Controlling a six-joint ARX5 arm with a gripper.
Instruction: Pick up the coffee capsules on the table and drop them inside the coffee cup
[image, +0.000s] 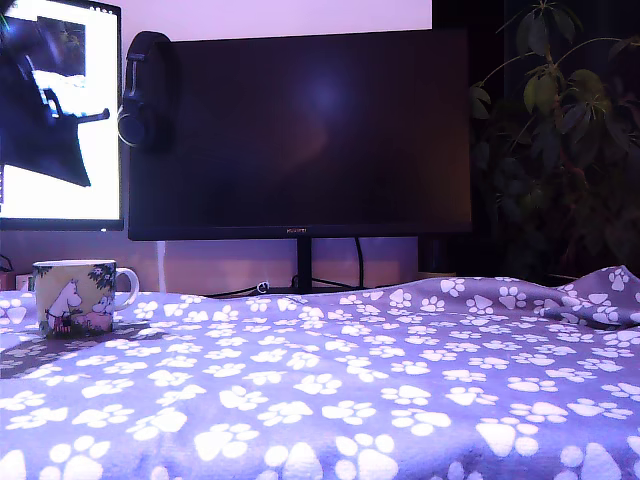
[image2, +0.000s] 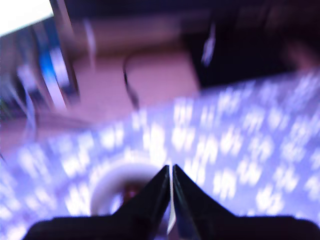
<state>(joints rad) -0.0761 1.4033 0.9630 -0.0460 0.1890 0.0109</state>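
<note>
The coffee cup (image: 72, 296) stands on the paw-print table (image: 330, 390) at the exterior view's left, handle to the right. My arm (image: 45, 120) is a dark shape high above it, against a bright screen. The wrist view is smeared by motion. In it my gripper (image2: 170, 169) points down over the cup's white rim (image2: 107, 182), its fingers (image2: 150, 200) pressed together with only a thin pale sliver between them. Something dark reddish (image2: 131, 192) lies inside the cup. No coffee capsule shows on the cloth.
A large dark monitor (image: 300, 130) stands behind the table, with headphones (image: 145, 90) hung on its corner. A lit screen (image: 95, 60) is at the back left and a leafy plant (image: 560, 130) at the back right. The cloth bunches up at the right edge (image: 600, 295).
</note>
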